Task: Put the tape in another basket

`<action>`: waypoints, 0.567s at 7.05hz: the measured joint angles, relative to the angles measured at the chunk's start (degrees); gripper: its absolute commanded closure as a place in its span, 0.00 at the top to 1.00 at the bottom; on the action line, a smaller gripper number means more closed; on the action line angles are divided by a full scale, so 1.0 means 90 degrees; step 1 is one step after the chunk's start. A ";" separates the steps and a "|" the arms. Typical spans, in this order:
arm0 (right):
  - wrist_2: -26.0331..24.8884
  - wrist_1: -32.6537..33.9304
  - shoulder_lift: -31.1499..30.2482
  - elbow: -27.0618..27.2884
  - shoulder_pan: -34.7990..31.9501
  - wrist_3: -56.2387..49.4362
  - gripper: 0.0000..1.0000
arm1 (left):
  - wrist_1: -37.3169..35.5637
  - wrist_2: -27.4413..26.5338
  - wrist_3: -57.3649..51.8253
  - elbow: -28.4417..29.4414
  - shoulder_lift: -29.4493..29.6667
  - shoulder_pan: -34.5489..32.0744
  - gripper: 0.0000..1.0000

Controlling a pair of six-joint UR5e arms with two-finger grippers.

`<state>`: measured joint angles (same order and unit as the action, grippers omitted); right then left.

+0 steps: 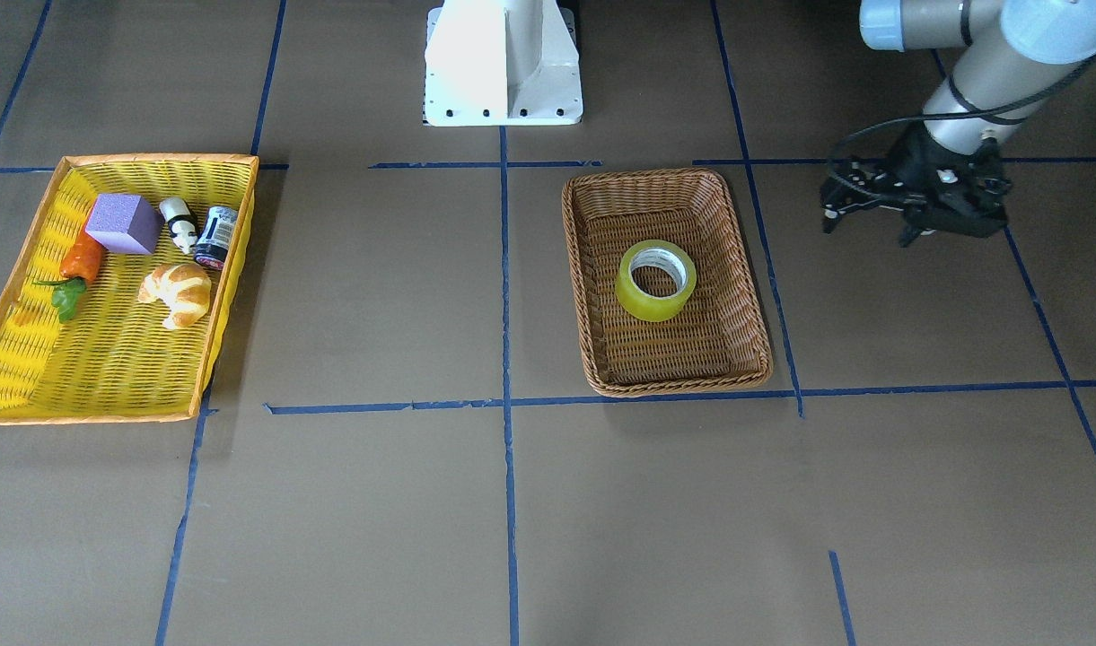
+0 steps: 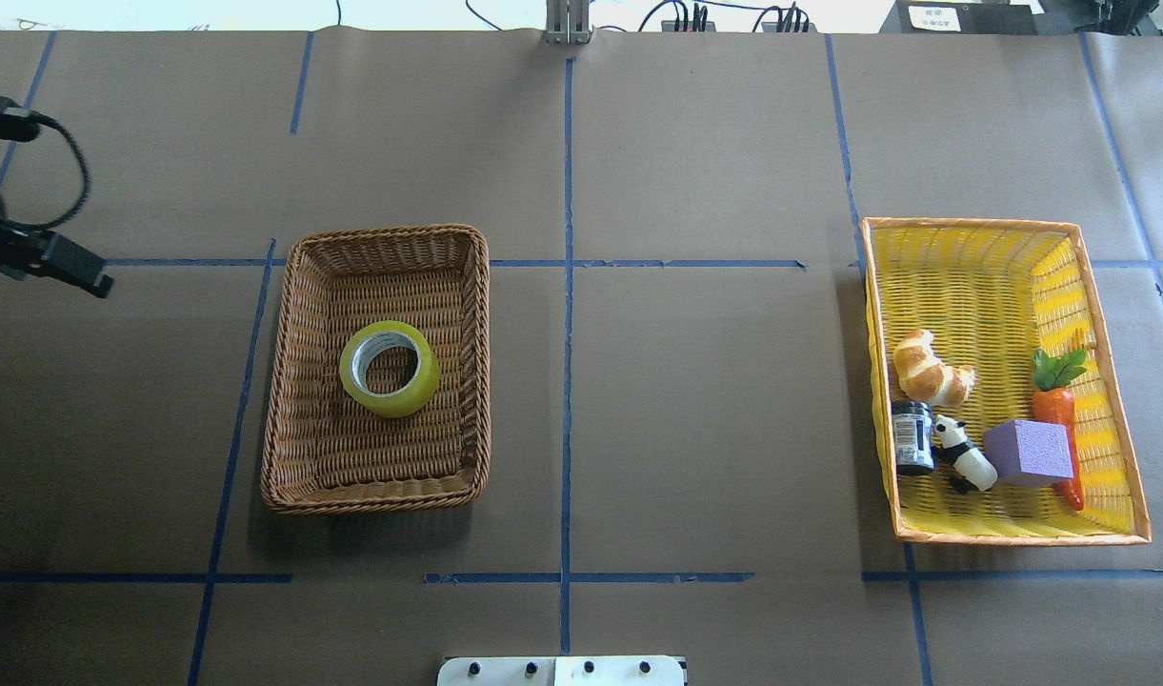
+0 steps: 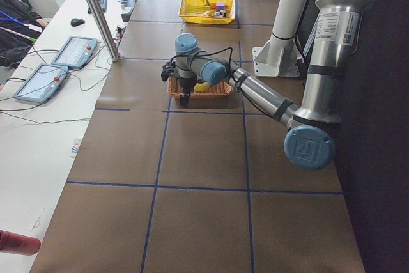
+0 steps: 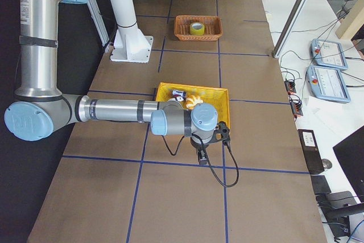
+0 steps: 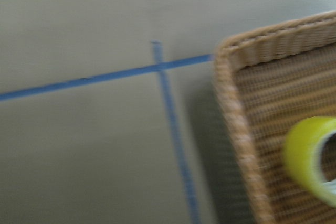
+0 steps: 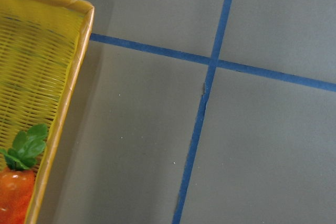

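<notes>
The yellow-green tape [image 1: 657, 280] lies flat in the middle of the brown wicker basket [image 1: 745, 269]; both also show in the overhead view, the tape [image 2: 390, 368] and the basket [image 2: 286, 381]. My left gripper [image 1: 871, 231] hovers over bare table beside that basket, apart from it, and looks open and empty. The left wrist view shows the basket corner [image 5: 231, 103] and part of the tape [image 5: 310, 156], blurred. My right gripper [image 4: 200, 156] shows only in the exterior right view, beside the yellow basket; I cannot tell whether it is open or shut.
The yellow orange-rimmed mesh basket [image 2: 1105, 381] at the robot's right holds a croissant [image 2: 929, 367], a carrot [image 2: 1057, 410], a purple block [image 2: 1029, 453], a panda figure [image 2: 962, 457] and a small jar [image 2: 912, 436]. Blue tape lines cross the brown table. The white robot base [image 1: 503, 63] stands at the back.
</notes>
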<state>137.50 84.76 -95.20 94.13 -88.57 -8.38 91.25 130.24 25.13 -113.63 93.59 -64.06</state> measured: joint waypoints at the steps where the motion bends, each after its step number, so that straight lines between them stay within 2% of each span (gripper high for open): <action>1: -0.0078 -0.0116 -0.0005 -0.0047 -0.0026 0.0036 1.00 | -0.0002 0.0276 -0.0782 0.0286 -0.0322 -0.0558 1.00; 4: -0.0101 -0.0178 0.0007 -0.0101 -0.0040 0.0357 1.00 | -0.0045 0.0486 -0.2788 0.1357 -0.0795 -0.2041 1.00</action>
<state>136.59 83.16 -95.13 93.23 -88.93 -5.17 90.85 134.61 0.03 -101.42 86.44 -82.43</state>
